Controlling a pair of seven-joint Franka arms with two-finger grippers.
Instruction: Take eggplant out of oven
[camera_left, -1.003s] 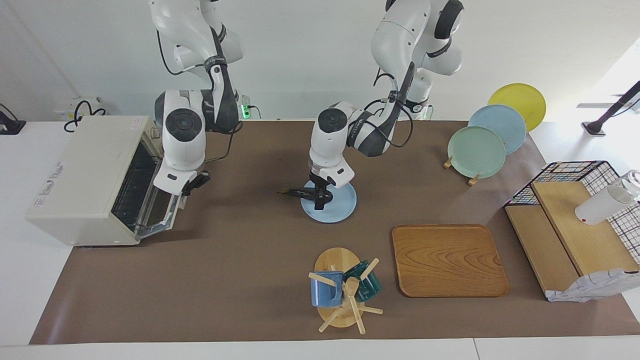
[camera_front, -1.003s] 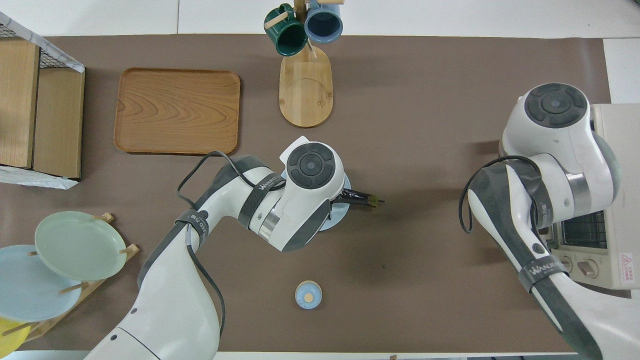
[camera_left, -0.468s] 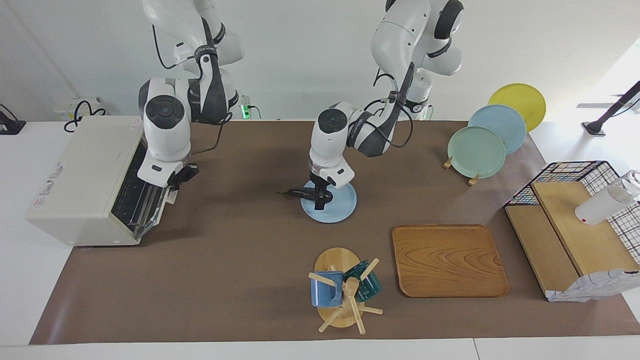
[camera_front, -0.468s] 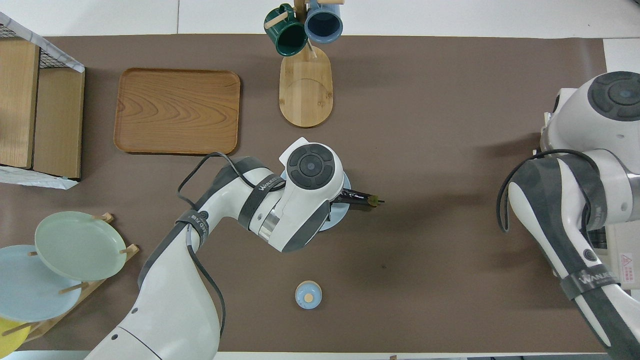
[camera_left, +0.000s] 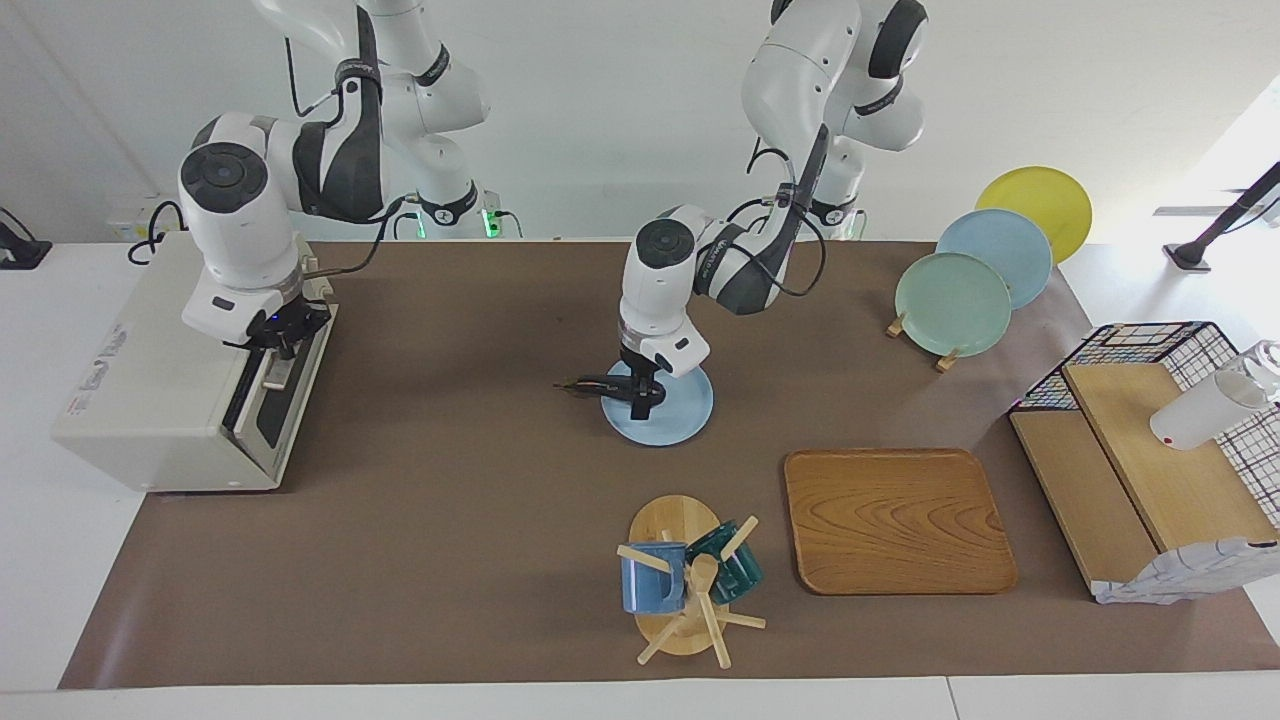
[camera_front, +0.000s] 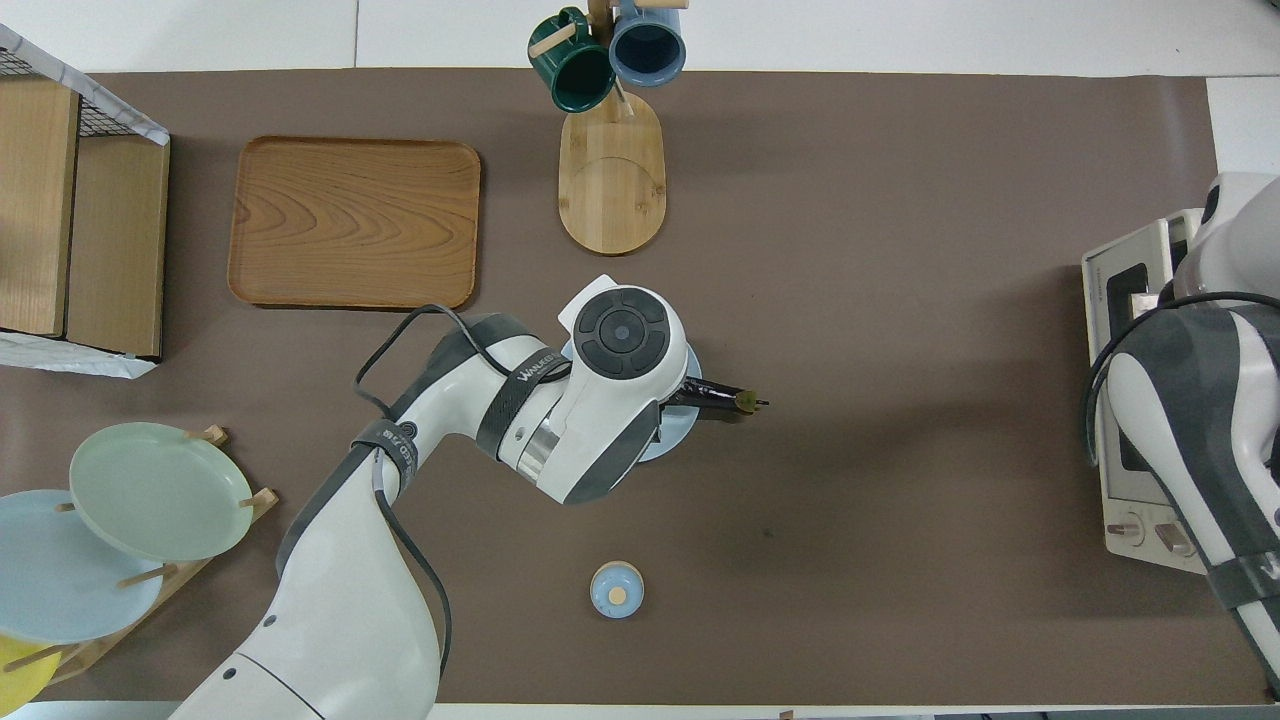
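Plates on the rack: three — one yellow (camera_left: 1035, 205), one pale blue (camera_left: 1000, 250), one green (camera_left: 952, 303) — standing on a wooden rack at the left arm's end of the bench (camera_left: 480, 520).
Arms: two; "WANJEED"-like lettering shows on the bands in the overhead view, not fully legible.
Oven: one, cream-white (camera_left: 165, 380), at the right arm's end; door up against the body, close to shut; red printing on its top, unreadable.
Right claw (camera_left: 272, 338): at the top edge of the oven door by the handle; whether its fingers are apart or together cannot be told.
Left claw (camera_left: 640, 392): over the flat blue plate (camera_left: 680, 410) mid-bench, fingers open around the eggplant.
Eggplant: one (camera_left: 598, 384), out of the oven, lying on the plate between the left claw's open fingers, stem end pointing toward the oven's end.
Small blue lid: one (camera_front: 616, 589), nearer to the robots than the plate.
Wooden tray: one (camera_left: 895, 520), farther from the robots.
Mugs: two, blue (camera_left: 652, 578) and dark green (camera_left: 738, 565), on one wooden mug tree.
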